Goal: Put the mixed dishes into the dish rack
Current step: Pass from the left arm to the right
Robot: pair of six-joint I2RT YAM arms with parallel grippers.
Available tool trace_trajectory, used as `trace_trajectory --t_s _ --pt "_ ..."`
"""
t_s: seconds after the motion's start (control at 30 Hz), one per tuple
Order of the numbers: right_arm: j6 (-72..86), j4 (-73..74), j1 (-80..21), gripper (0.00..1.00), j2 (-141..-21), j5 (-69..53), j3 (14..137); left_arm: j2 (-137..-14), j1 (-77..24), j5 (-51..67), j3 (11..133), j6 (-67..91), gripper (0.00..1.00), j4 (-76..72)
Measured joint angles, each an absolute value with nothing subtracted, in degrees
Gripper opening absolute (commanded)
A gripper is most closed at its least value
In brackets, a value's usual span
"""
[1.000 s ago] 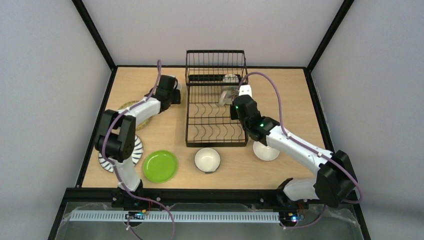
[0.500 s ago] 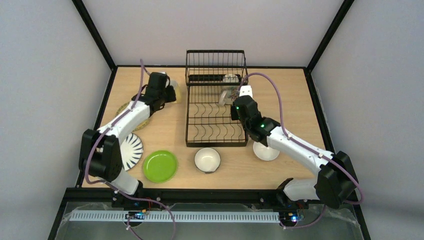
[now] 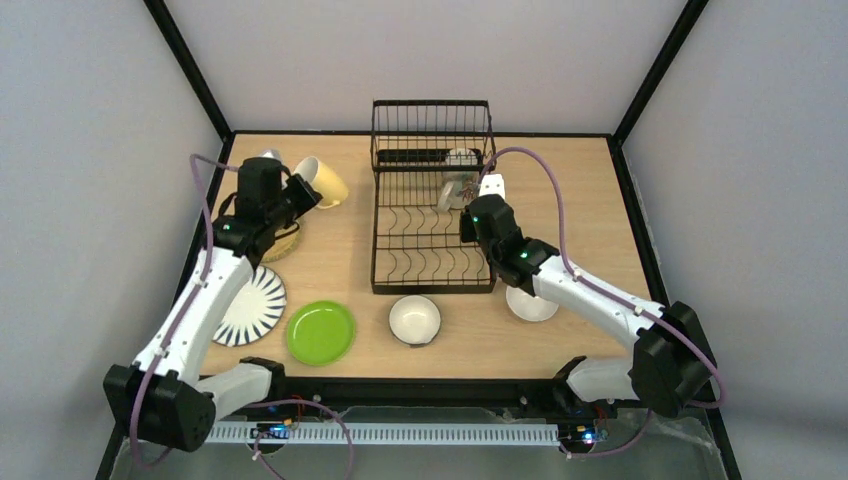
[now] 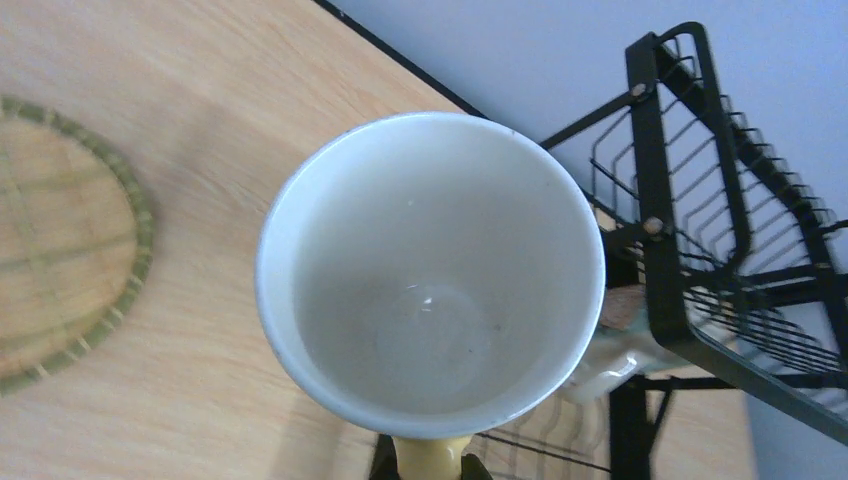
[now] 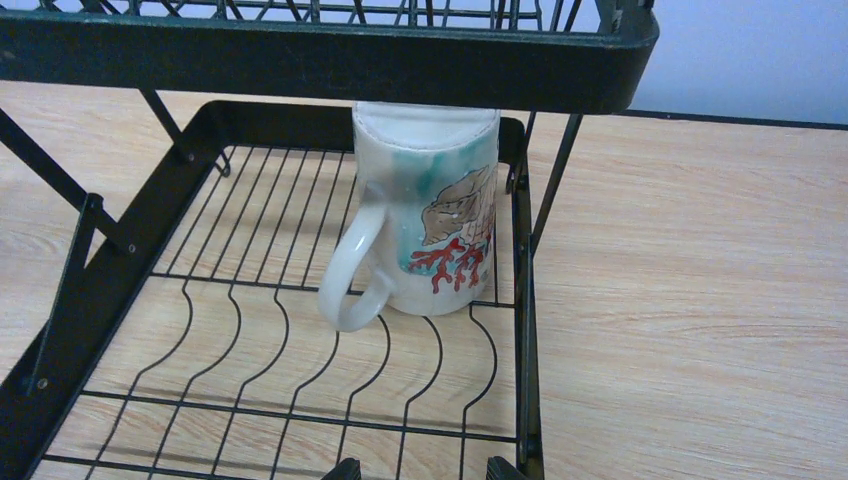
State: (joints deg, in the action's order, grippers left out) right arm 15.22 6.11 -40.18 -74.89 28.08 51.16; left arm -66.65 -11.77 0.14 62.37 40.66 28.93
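My left end effector (image 3: 303, 193) is pinched tight on the pale yellow mug (image 3: 322, 181) and holds it tipped, just left of the dish rack (image 3: 430, 240). My right end effector (image 5: 425, 470) is wide and holds nothing, well above the dish rack's wire floor, facing a painted mug (image 5: 430, 215) inside. The lime green plate (image 3: 320, 332) and a white bowl (image 3: 415, 320) lie on the tabletop (image 3: 340, 270) on the dish rack's near side.

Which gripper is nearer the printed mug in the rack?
Right. The right gripper sits just in front of the printed mug; left gripper holds a yellow mug left of the dish rack.
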Motion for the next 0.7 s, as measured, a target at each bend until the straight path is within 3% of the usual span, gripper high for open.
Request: trace_trajectory --t_s 0.37,0.7 --pt "17.4 5.0 -40.2 0.72 -74.9 27.6 51.2 -52.5 -11.5 10.3 49.4 58.6 0.02 29.2" --pt "18.5 5.0 -40.2 0.73 -75.7 27.6 51.2 -44.3 -11.5 19.7 35.8 77.3 0.02 17.7"
